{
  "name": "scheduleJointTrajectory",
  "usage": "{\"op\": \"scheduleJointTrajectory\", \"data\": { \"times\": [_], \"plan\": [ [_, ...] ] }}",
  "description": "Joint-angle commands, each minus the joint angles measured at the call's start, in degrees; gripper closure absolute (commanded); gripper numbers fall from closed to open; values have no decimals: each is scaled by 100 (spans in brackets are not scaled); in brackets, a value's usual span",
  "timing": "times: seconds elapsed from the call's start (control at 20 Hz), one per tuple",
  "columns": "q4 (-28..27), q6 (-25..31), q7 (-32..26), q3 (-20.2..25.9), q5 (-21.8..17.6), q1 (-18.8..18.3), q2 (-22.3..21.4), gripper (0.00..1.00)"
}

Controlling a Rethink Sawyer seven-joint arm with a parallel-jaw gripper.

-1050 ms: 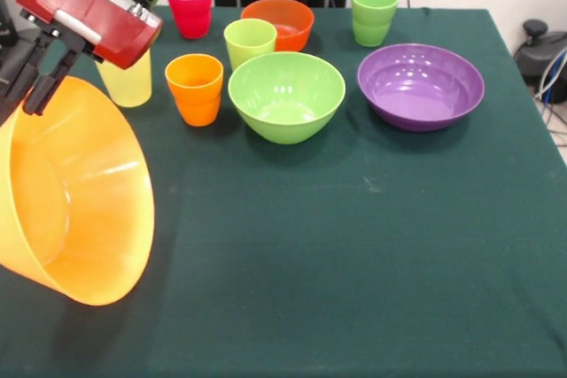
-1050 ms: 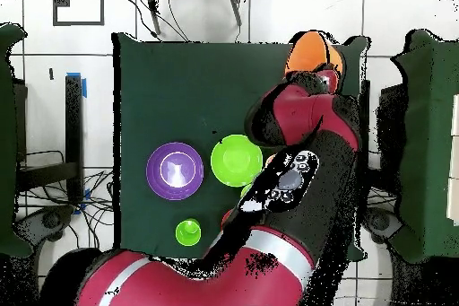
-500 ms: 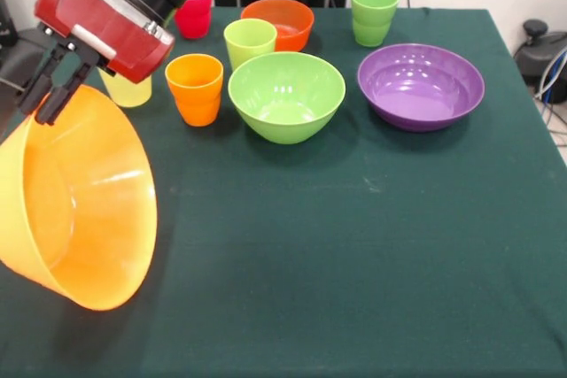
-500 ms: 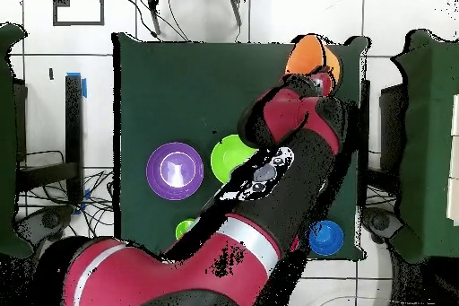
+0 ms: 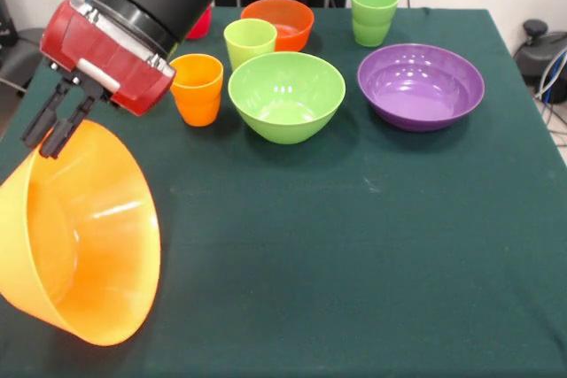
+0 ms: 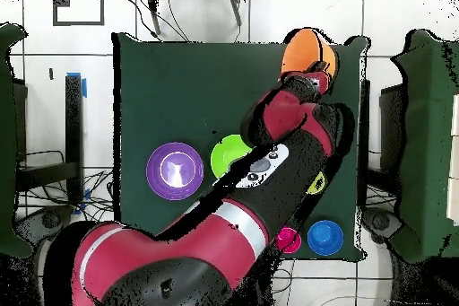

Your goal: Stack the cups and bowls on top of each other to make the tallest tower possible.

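Note:
My gripper (image 5: 51, 135) is shut on the rim of the very large translucent orange bowl (image 5: 84, 236), which hangs tilted on its side over the table's left part, mouth facing right. The overhead view shows the same bowl (image 6: 303, 49) at the arm's tip. Behind stand an orange cup (image 5: 197, 88), a lime green cup (image 5: 250, 42), a small orange-red bowl (image 5: 279, 22) and a green cup (image 5: 374, 13). The lime green bowl (image 5: 286, 95) and purple bowl (image 5: 421, 84) sit mid-table. A red cup (image 6: 289, 240) and blue bowl (image 6: 324, 237) show overhead. The arm hides the yellow cup.
The green cloth table (image 5: 372, 254) ends close to the left of the hanging bowl. In the overhead view the red arm (image 6: 269, 168) covers much of the table's right half and part of the lime green bowl (image 6: 226, 154).
My gripper has carried the orange bowl lower in the front view, toward the near edge. The arm now covers the yellow cup; overhead, the red cup and blue bowl have come into sight.

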Motion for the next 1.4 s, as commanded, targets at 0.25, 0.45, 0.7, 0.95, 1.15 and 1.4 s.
{"op": "scheduleJointTrajectory", "data": {
  "times": [0.25, 0.45, 0.7, 0.95, 1.15, 1.4],
  "plan": [
    [90, -525, 820, 120, 782, 90, 588, 100],
    [117, -619, 750, 137, 824, 77, 609, 100],
    [263, -601, 750, 105, 903, 183, 578, 100],
    [393, -578, 819, 74, 998, 318, 597, 100],
    [457, -478, 809, 182, 948, 365, 497, 100],
    [559, -383, 857, 244, 1022, 472, 437, 100]
  ]
}}
